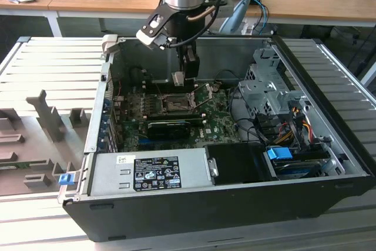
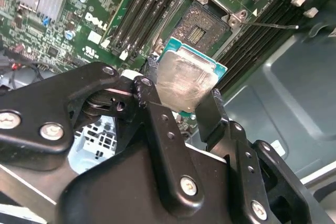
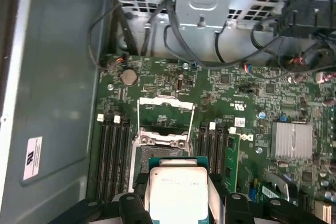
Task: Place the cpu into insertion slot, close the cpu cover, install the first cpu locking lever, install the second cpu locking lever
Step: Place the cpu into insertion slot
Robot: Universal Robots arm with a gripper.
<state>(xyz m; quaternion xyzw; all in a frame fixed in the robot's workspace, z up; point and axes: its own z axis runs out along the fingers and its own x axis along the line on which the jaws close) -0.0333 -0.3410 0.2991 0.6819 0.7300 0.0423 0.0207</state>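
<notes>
No print can be read with certainty. A black label [image 1: 155, 173] with white print lies mid-way along the power supply [image 1: 194, 163], and a small white sticker [image 1: 125, 159] sits at its corner. The print on both is too fine to make out. White lettering [image 2: 97, 22] stands on the motherboard [image 2: 52, 51], beside the memory slots [image 2: 152, 3]. A white case sticker [image 3: 32, 157] sits on the case wall [image 3: 52, 77]. The cpu [image 3: 176, 190] carries faint marks.

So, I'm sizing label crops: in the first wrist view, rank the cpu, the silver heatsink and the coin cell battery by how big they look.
1. cpu, though it is nearest the camera, which enlarges it
2. silver heatsink
3. coin cell battery, clearly the smallest
</notes>
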